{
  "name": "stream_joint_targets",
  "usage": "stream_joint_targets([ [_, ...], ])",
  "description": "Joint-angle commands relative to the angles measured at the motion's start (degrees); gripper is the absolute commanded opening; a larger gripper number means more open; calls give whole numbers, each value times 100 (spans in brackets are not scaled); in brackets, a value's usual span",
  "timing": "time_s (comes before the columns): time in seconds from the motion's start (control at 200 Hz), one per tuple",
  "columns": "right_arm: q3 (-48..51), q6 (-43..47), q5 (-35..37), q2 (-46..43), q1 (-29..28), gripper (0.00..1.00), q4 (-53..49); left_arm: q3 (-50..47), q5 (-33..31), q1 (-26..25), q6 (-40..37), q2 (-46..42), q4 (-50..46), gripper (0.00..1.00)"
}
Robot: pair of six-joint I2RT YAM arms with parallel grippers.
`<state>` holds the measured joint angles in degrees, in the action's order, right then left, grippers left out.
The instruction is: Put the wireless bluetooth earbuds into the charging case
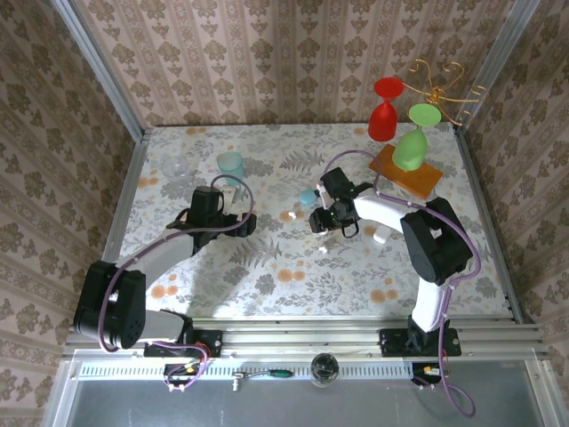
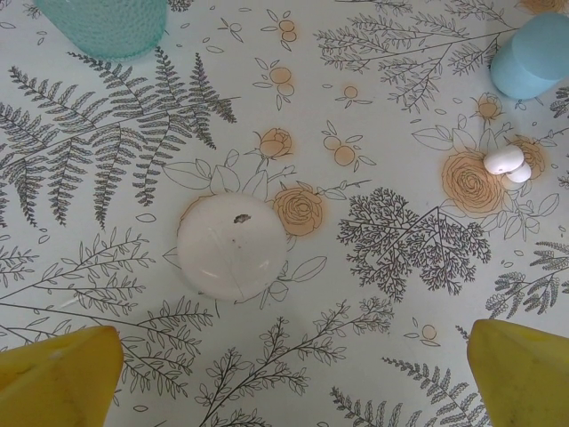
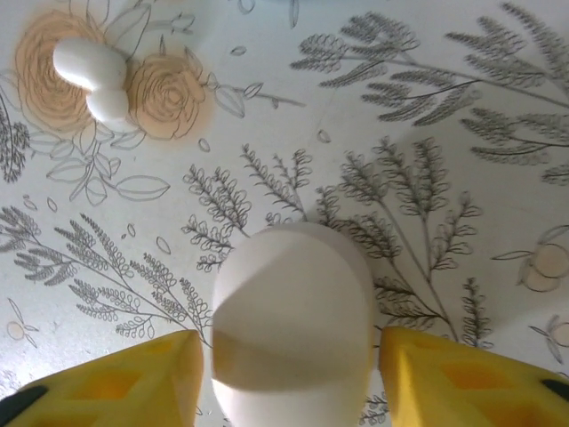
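Right end effector [image 3: 289,347] sits narrowly parted around the white charging case [image 3: 292,294] – a sliver of gap on each side; beyond the case lie the earbuds [image 3: 89,78], two touching white pieces on the worktop [image 3: 444,133]; off to the left, the left end effector [image 2: 298,342] gapes wide – empty.

The left gripper [image 2: 293,342] is spread wide, with bare cloth in its gap. The round white case [image 2: 233,246] lies just ahead, in the way. The teal cup [image 2: 107,22] and the small blue tub [image 2: 532,55] stand farther off, and the earbuds [image 2: 504,160] lie near the tub. The tall white case [image 3: 292,311] fills the gap in the right gripper [image 3: 289,342]. The red glass [image 1: 385,111] and the green glass [image 1: 413,142] stand tall at the back right. The near part of the table [image 1: 267,276] is bare.
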<state>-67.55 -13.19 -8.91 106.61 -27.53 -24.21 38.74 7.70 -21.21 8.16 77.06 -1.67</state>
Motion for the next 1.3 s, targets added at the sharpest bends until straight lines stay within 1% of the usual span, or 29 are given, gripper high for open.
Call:
stream_joint_targets([
  [0.0,-104,-232,-85,15,-109,61,-56,-117,16,21,-55,-180,93,100],
  [0.11,2,-446,-442,-99,-173,63,129,-117,-271,-12,213,-234,35,100],
  [0.28,133,-837,-990,-249,-236,64,355,-167,-367,-104,360,-353,128,100],
  [0.44,546,-1082,-1174,-718,-180,67,723,28,-604,-453,371,-252,-14,99],
  [0.46,617,-1119,-1181,-809,-162,67,777,76,-645,-662,397,-217,-38,99],
  [0.51,803,-1204,-1082,-1055,-104,67,884,207,-778,-880,534,-105,-111,97],
  [0.73,1636,-1411,131,-2310,363,69,865,1060,-1824,-2097,1193,707,-580,97],
  [0.8,1951,-1497,320,-2643,615,69,874,1438,-2187,-2441,1388,1025,-878,96],
  [0.815,2025,-1517,358,-2875,666,69,882,1517,-2258,-2501,1429,1083,-937,96],
  [0.9,2386,-1579,527,-3384,966,68,909,2018,-2538,-2833,1597,1505,-1272,96],
  [1.015,2728,-1556,611,-3872,1257,68,861,2647,-2834,-3158,1829,2078,-1649,94],
  [1.1,2905,-1529,546,-4109,1386,68,845,3130,-2938,-3289,2050,2512,-1925,94],
  [1.295,3140,-1485,400,-4227,1515,68,897,3902,-2916,-3477,2598,3247,-2360,92],
])
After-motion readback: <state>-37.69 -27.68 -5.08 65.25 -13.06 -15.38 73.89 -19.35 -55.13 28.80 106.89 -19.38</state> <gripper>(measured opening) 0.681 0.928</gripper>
